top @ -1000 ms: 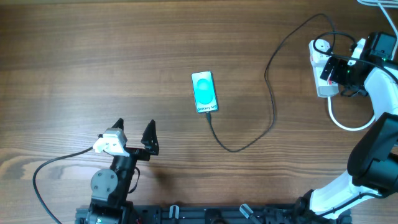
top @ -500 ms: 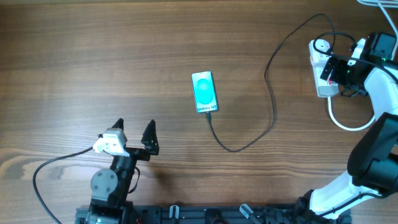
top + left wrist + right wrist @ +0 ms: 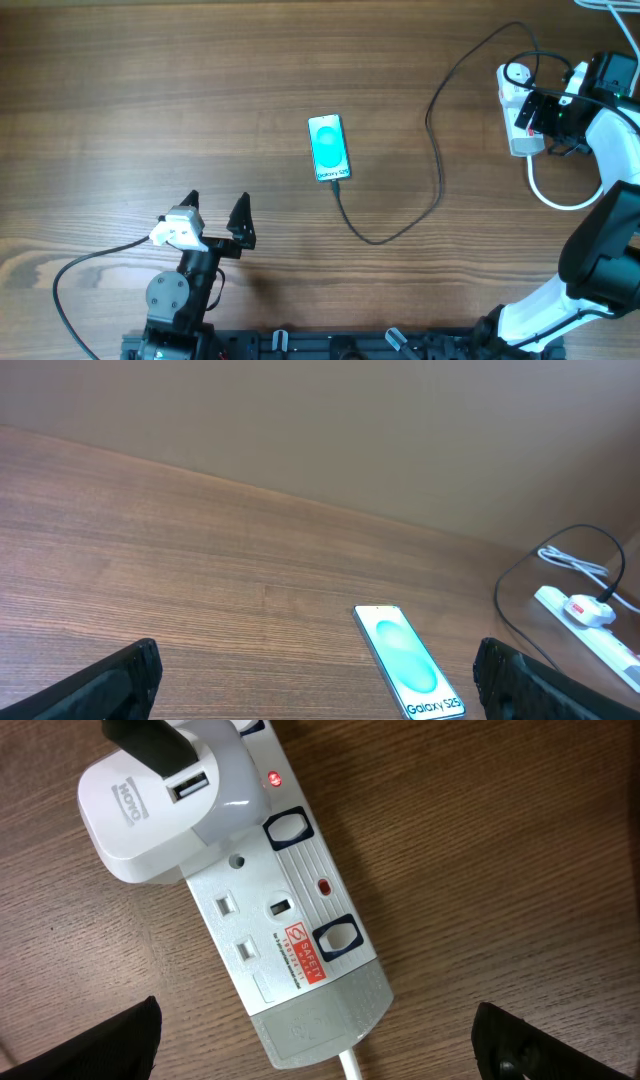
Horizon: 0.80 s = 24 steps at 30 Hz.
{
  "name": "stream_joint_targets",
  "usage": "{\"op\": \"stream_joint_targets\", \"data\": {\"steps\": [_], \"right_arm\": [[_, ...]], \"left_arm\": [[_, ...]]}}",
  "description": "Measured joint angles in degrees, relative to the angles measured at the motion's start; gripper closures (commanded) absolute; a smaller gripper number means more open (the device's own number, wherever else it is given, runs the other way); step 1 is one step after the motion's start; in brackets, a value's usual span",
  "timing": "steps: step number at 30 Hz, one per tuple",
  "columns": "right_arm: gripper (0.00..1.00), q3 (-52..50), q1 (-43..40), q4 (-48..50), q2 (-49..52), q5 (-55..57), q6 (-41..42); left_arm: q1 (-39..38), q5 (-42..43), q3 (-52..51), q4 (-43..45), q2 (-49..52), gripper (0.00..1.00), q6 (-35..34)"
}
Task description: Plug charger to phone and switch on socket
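Note:
The phone [image 3: 329, 148] lies flat mid-table, turquoise face up, also in the left wrist view [image 3: 408, 660]. The black charger cable [image 3: 438, 170] runs from the phone's near short edge, loops right and climbs to the white adapter [image 3: 160, 810] on the socket [image 3: 290, 920]. A small red lamp [image 3: 272, 778] glows beside the adapter. My right gripper [image 3: 320, 1060] hangs open just above the socket's cord end [image 3: 520, 125], its fingers wide on either side and touching nothing. My left gripper [image 3: 217, 208] stands open near the front edge, well short of the phone.
The socket's thick white cord [image 3: 555, 195] curves off under the right arm at the far right. A black cable [image 3: 70, 275] from the left arm loops on the table at the front left. A wall rises behind the far table edge [image 3: 300, 500].

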Motion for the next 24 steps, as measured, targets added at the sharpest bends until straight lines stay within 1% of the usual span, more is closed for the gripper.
{"op": "stream_joint_targets", "data": {"steps": [14,16,19,22,24], "right_arm": [[0.0,0.0,0.0,-0.02,-0.02,0.0,0.0],[0.0,-0.04,0.0,-0.13,-1.31,0.0,0.0],[0.0,-0.22,0.0,-0.17,-11.41,0.0,0.0],[0.0,-0.15,0.0,0.04,-26.01,0.0,0.0],[0.0,-0.13,0.44,0.13,-30.82,0.13,0.0]], "left_arm": [[0.0,0.0,0.0,0.0,0.0,0.0,0.0],[0.0,0.0,0.0,0.0,0.0,0.0,0.0],[0.0,0.0,0.0,0.0,0.0,0.0,0.0],[0.0,0.0,0.0,0.0,-0.04,0.0,0.0],[0.0,0.0,0.0,0.0,-0.02,0.0,0.0]]}}
